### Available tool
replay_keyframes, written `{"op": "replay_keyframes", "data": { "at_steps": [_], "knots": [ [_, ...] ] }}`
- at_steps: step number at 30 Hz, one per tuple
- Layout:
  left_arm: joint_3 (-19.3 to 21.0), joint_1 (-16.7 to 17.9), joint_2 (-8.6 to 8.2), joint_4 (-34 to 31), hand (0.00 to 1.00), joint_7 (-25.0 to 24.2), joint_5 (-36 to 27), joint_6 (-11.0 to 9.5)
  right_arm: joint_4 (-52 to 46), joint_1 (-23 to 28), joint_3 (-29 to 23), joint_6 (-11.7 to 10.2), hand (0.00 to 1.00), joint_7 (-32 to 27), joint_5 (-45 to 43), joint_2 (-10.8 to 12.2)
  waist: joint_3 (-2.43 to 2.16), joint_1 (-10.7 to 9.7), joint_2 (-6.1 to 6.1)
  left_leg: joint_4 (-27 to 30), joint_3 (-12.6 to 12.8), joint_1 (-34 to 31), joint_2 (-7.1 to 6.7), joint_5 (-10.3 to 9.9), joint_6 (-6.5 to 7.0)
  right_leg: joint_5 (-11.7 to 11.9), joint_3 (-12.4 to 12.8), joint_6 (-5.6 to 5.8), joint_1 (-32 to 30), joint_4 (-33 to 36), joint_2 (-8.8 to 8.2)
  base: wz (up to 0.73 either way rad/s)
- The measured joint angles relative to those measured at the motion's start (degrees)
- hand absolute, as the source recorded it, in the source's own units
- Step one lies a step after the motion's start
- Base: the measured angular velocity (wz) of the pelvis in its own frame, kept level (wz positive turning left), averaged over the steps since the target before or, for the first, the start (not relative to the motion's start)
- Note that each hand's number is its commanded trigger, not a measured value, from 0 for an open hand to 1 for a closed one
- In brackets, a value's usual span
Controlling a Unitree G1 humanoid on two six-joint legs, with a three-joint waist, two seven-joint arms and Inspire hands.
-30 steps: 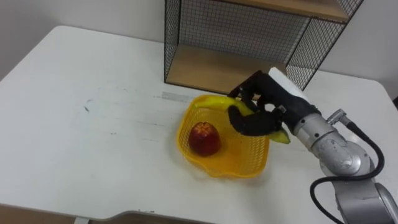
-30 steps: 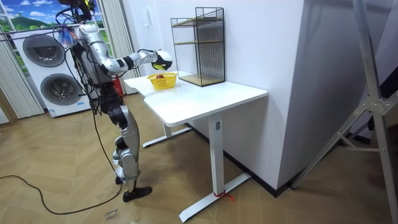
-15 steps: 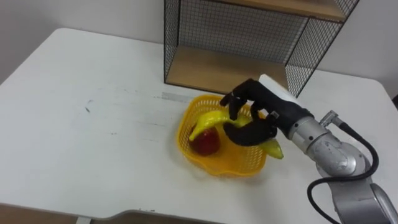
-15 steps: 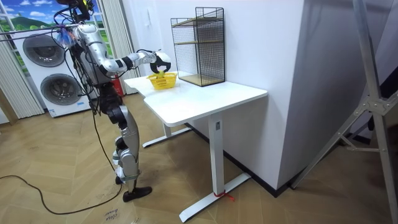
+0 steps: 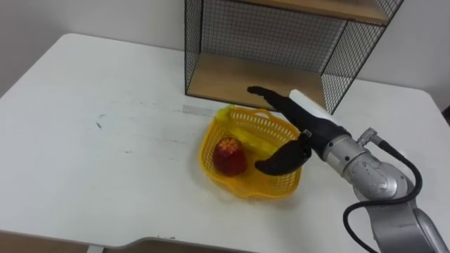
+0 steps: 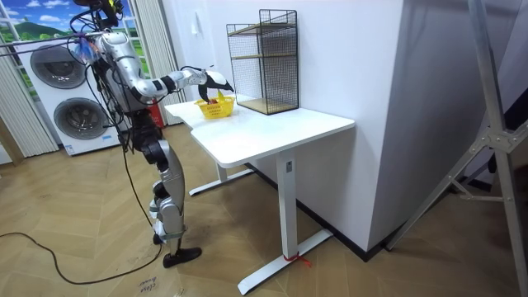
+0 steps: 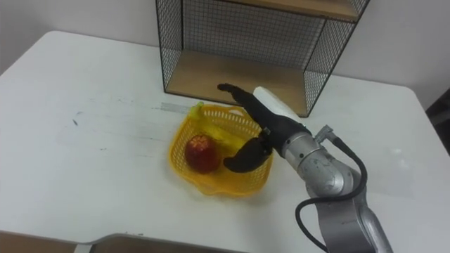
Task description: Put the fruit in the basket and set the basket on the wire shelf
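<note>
Yellow mesh basket (image 5: pixel 242 190): on white worktop (image 5: pixel 105 140), just in front of black wire shelf (image 5: pixel 239 77) with wooden boards, not on it. Contents: red apple (image 5: pixel 230 155) at left side; banana (image 5: pixel 247 138) lying across the far part, one tip over the rim. Right hand (image 5: pixel 304 125): above the basket's right rim, fingers (image 5: pixel 271 98) spread and straight, thumb pointing down into the basket, holding nothing.

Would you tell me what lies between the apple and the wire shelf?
The banana, lying in the basket; both eye views show it.
</note>
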Motion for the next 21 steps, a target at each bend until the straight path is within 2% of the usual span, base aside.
{"op": "replay_keyframes", "data": {
  "at_steps": [3, 7, 12, 15, 17, 21],
  "knots": [
    [0.1, 0.0, -0.01, 0.5, 0.0, 0.1, -0.8, 0.0, 0.0, 1.2, 0.0, 0.0, 0.0, -0.1, 0.2, 0.0, -0.05, -0.2, 0.07, 0.0, -0.1, 0.0, 0.0, 0.0, 0.0, 0.0, -0.1, 0.0, 0.1, 0.0, -0.01, 0.02],
    [0.3, 1.0, -0.04, 1.3, 0.0, 0.2, -5.7, 0.0, 0.0, 2.1, -0.1, 0.1, 0.0, -0.7, 1.2, 0.1, -0.04, -1.5, 0.1, 0.1, -0.3, 0.0, 0.0, 0.0, 0.0, 0.0, -0.4, 0.0, 0.2, 0.0, -0.1, 0.02],
    [2.1, 1.5, -0.12, 3.7, 0.0, 1.8, -9.0, -0.5, 0.3, 2.1, -3.2, 0.0, 0.0, -4.0, 6.8, 0.1, -0.02, -1.7, 0.06, 0.1, -0.3, 0.0, -0.04, 0.0, 0.0, 0.0, 0.1, 0.0, 0.2, -0.1, -0.07, 0.0],
    [5.7, 2.8, -0.22, 4.2, 0.0, 2.8, -14.0, -1.7, 0.3, 2.2, -6.4, -0.1, 0.0, -6.2, 11.3, 0.1, -0.02, -1.9, 0.08, 0.2, -0.3, 0.0, -0.04, 0.0, 0.0, 0.0, 0.0, 0.0, 0.3, -0.2, -0.09, 0.0],
    [10.5, 3.6, -0.27, 5.9, 0.0, 4.1, -19.7, -2.6, 0.2, 2.2, -9.3, -0.3, 0.0, -9.1, 13.8, 0.5, 0.04, -1.8, 0.21, 0.2, -0.4, 0.1, -0.04, 0.0, 0.0, 0.0, 0.0, 0.0, 0.4, -0.2, -0.08, 0.0],
    [17.0, 5.1, -0.23, 6.2, 0.0, 8.2, -30.4, -2.7, 0.2, 4.1, -12.2, -0.7, 0.0, -13.7, 15.1, 0.6, 0.08, -1.5, 0.43, 0.1, -0.5, 0.1, -0.04, 0.0, 0.0, 0.0, -0.5, 0.0, 0.4, -0.2, -0.13, 0.0]
  ]
}}
